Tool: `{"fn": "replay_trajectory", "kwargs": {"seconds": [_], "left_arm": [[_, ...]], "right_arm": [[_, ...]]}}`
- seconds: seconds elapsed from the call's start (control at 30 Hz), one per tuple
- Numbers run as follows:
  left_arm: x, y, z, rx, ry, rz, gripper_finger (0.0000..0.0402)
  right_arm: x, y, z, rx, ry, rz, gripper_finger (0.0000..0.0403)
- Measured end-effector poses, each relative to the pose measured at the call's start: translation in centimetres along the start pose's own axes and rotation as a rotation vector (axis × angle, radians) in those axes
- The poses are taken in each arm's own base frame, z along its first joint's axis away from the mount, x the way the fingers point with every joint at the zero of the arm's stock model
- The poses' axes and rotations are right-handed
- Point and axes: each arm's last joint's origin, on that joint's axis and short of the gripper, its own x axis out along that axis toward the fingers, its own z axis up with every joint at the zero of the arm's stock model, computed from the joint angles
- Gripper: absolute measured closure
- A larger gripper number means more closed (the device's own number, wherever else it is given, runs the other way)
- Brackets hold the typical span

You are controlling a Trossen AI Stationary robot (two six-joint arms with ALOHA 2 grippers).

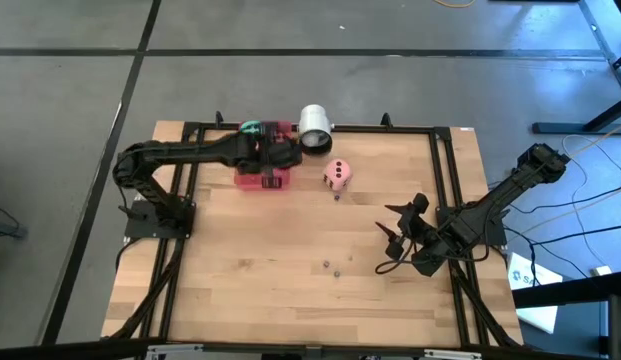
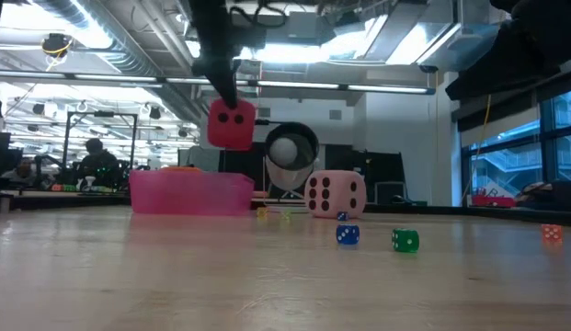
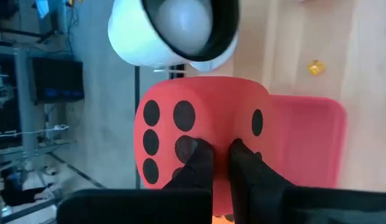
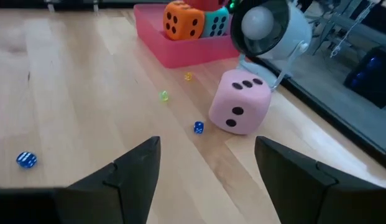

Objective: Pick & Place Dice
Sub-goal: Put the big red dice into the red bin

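My left gripper (image 3: 220,149) is shut on the red die (image 2: 232,124), which hangs above the pink tray (image 2: 188,193) at the table's far edge. The orange die (image 4: 183,22) and the green die (image 4: 216,23) sit inside that tray (image 4: 180,53). The pink die (image 4: 239,102) rests on the table just right of the tray (image 1: 262,180), in front of the white cylinder. My right gripper (image 4: 208,155) is open and waits well above the table's right side (image 1: 400,228), pointing toward the pink die (image 1: 338,174). My left gripper pinches the red die between its two fingers (image 3: 199,163) at an upper edge (image 3: 217,127), where the six-pip face meets the neighbouring face. The fingers come from above, pointing down. The die is lifted clear over the tray and hangs below the fingers.
A white cylinder (image 1: 315,128) with a dark opening lies at the far edge beside the tray. Tiny dice and beads are scattered on the wood: blue (image 2: 348,235), green (image 2: 405,241), orange (image 2: 551,233). Black frame rails (image 1: 445,200) border the table.
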Motion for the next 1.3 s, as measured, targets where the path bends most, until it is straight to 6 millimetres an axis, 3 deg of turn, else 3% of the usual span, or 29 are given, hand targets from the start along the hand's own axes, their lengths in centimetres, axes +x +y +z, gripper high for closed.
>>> {"fn": "replay_trajectory", "kwargs": {"seconds": [0.2, 0.4, 0.9, 1.13, 1.3], "left_arm": [[2.7, 3.0, -0.8, -0.045, -0.014, -0.043, 0.0400], [6.0, 4.1, -2.3, -0.058, -0.012, -0.062, 0.0400], [9.5, 5.0, -4.4, -0.026, -0.036, -0.037, 0.0400], [10.3, 5.4, -4.6, -0.032, -0.045, -0.054, 0.0400], [12.1, 4.8, -4.5, -0.010, -0.012, -0.077, 0.0400]], "right_arm": [[0.1, -0.1, 0.1, 0.002, -0.015, -0.019, 0.0142], [0.4, -0.2, 0.2, 0.010, -0.012, -0.036, 0.0142], [1.4, -0.8, 0.5, 0.035, 0.008, -0.084, 0.0142], [1.7, -1.0, 0.5, 0.044, 0.024, -0.091, 0.0142], [1.7, -1.0, 0.6, 0.045, 0.024, -0.092, 0.0142]]}}
